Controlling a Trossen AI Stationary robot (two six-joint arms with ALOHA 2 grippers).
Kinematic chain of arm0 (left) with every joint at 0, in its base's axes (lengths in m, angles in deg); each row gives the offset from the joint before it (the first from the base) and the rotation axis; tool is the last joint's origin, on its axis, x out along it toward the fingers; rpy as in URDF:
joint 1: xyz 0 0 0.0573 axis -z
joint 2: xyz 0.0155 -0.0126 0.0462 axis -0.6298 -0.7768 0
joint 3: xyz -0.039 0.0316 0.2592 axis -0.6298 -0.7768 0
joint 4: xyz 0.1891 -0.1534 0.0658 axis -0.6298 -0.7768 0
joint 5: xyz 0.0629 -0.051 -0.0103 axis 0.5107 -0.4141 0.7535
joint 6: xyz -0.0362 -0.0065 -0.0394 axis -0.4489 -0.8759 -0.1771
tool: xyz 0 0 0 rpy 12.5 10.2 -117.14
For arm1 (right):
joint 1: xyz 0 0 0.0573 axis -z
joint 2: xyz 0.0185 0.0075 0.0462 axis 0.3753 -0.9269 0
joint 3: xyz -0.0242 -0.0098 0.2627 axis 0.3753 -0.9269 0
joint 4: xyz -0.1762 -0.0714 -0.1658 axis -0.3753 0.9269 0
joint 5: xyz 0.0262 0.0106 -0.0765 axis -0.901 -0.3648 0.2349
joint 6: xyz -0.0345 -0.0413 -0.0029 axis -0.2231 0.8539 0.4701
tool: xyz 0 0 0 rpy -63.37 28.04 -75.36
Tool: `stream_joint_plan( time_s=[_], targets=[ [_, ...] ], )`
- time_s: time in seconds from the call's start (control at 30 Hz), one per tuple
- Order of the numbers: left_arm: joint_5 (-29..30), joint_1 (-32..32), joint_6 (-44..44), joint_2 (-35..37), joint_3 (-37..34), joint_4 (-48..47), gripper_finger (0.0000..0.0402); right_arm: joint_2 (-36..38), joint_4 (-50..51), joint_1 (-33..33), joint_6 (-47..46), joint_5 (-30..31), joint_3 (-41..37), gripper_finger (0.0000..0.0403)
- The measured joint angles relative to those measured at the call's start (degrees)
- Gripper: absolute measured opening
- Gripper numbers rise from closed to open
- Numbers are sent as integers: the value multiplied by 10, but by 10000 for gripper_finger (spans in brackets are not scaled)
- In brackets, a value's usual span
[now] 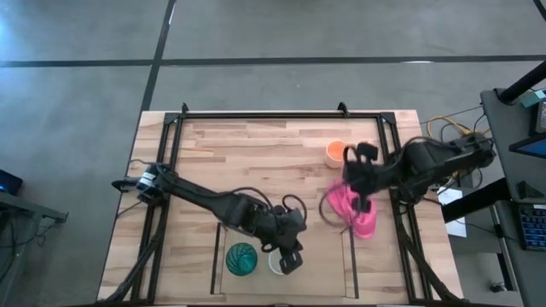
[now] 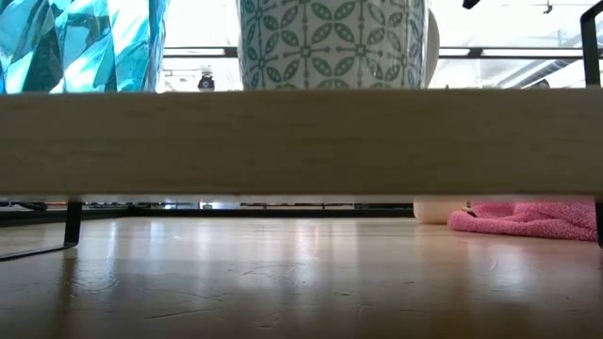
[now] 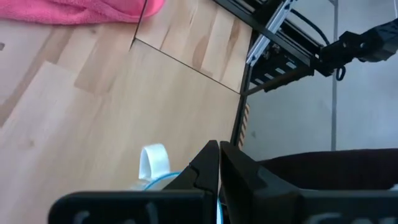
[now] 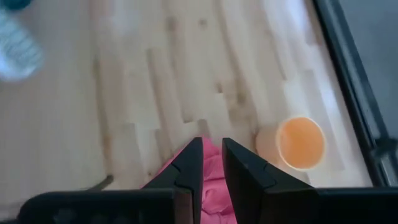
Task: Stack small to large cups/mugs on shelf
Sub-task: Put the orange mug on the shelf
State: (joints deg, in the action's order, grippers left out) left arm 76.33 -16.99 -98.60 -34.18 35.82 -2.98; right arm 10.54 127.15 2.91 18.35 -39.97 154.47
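Note:
A teal tumbler (image 1: 241, 258) and a white mug (image 1: 276, 263) stand side by side, bases down, on the light-wood shelf (image 1: 320, 264) at the table's near edge; the low view shows both on its board (image 2: 301, 141). My left gripper (image 1: 290, 258) is shut over the white mug's right side, and the mug's handle (image 3: 152, 163) shows beside its fingers. The orange mug (image 1: 334, 153) stands upright on the table at the far right. Near it, my right gripper (image 1: 360, 198) is nearly shut above a pink cloth (image 1: 357, 217). My left gripper has its shut fingers (image 3: 219, 163) over the white mug's rim, but its own body hides the spot; whether it touches the mug I cannot tell. My right gripper holds nothing between its two fingers, slanting down from the right. The cloth lies slack below them on the table.
Black frame rails (image 1: 281, 115) run along the table's far, left and right sides. Two thin dark panels (image 1: 213, 264) (image 1: 345, 264) bound the shelf. Bare wood lies between the shelf and the orange mug (image 4: 300, 143). Cables and equipment stand beyond the right edge.

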Motion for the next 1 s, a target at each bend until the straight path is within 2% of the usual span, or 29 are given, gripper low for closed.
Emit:
stream_joint_plan(
  time_s=[0.17, 0.4, 0.6, 0.8, 1.0],
  targets=[
    [-6, -6, 40, 4, 0, -1, 0, 15, 0, 84, -15, -1, -1, 54],
    [-61, -18, 76, 15, -2, -1, 0, -5, 0, 206, 46, -6, -1, 54],
    [-83, -24, 131, 16, -2, -1, 0, -49, 1, 305, 92, -92, -1, 54],
    [-119, -40, 162, 16, -3, -23, 0, -109, -4, 358, 168, -126, -1, 54],
    [-161, -56, 201, 16, -3, -38, 0, -182, 5, 395, 187, -161, -1, 54]
  ],
)
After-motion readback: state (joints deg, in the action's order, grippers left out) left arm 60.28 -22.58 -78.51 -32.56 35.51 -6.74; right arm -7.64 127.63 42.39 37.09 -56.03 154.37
